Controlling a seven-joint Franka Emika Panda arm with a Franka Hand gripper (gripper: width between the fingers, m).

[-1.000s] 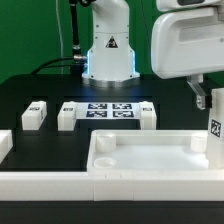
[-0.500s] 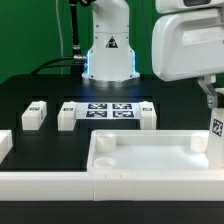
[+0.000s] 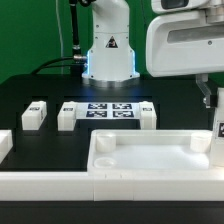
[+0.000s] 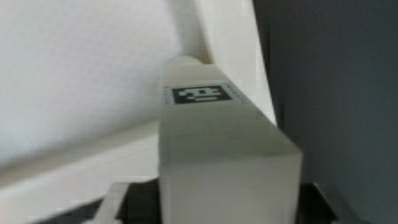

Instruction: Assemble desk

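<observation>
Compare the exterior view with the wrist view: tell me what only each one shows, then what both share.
Only the exterior view: the robot's base, the marker board, three loose legs on the black table, and the long white rail in front. Only the wrist view: a whole tag on the tagged leg, which the exterior view cuts off at its right edge. Both: that leg and the desk top beside it.
</observation>
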